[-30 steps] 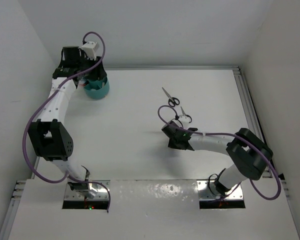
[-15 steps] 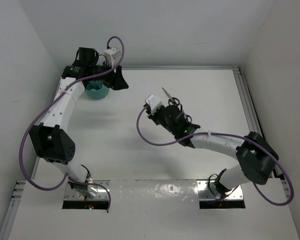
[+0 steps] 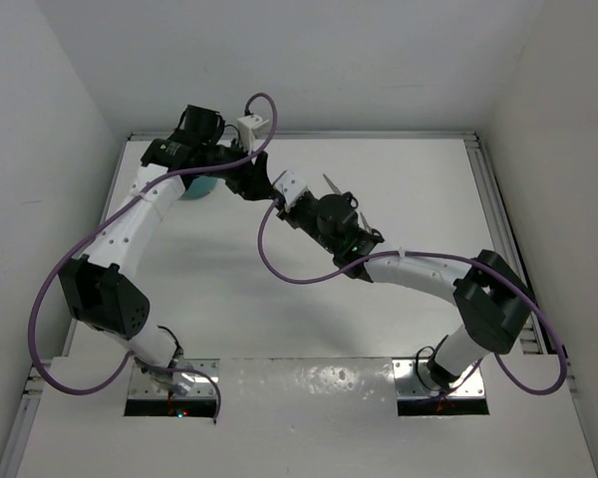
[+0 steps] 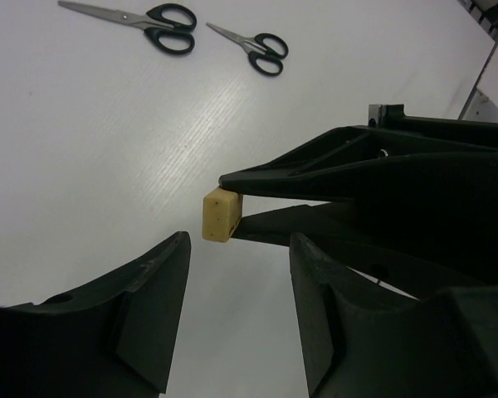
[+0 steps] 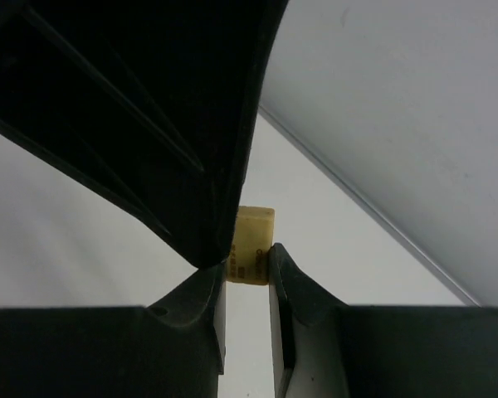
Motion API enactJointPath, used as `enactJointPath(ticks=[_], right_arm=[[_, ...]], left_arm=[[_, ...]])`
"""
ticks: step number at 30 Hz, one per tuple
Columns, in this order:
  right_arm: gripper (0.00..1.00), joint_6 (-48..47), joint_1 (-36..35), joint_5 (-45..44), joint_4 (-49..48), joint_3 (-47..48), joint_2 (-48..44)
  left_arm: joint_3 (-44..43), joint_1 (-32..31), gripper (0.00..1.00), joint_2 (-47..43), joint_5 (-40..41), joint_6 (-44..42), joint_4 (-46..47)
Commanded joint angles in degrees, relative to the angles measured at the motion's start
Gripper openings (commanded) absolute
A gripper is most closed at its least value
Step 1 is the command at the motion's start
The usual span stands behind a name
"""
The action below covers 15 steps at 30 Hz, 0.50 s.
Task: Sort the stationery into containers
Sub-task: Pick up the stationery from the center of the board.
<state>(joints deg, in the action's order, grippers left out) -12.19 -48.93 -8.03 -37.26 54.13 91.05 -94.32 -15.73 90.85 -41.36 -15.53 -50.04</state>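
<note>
The right gripper (image 5: 246, 269) pinches the tan eraser (image 5: 253, 230), its long axis running out past the fingertips, toward the left gripper (image 4: 236, 290), fingers spread.

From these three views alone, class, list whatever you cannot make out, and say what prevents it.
Teal cup, top view: left arm covers most of it; compartments and contents hidden.
Scissors, top view: right arm hides all but two blade tips.
Tan eraser, right wrist view: printed text too blurred to read.
Teal cup, wrist views: outside both frames.
</note>
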Motion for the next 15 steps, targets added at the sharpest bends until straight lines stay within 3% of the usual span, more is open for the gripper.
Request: enactJointPath(ticks=[1, 9, 15], right_arm=[[0.00, 1.2, -0.9, 0.3, -2.9, 2.8, 0.5], [0.00, 1.5, -1.3, 0.3, -3.8, 1.8, 0.1], [0.00, 1.6, -1.3, 0.7, -4.3, 1.2, -1.0]], left_arm=[[0.4, -2.4, 0.49, -1.8, 1.6, -1.4, 1.1], [1.2, -3.0, 0.42, -2.0, 3.6, -1.1, 2.8], [1.3, -3.1, 0.42, -2.1, 7.7, -2.6, 2.4]])
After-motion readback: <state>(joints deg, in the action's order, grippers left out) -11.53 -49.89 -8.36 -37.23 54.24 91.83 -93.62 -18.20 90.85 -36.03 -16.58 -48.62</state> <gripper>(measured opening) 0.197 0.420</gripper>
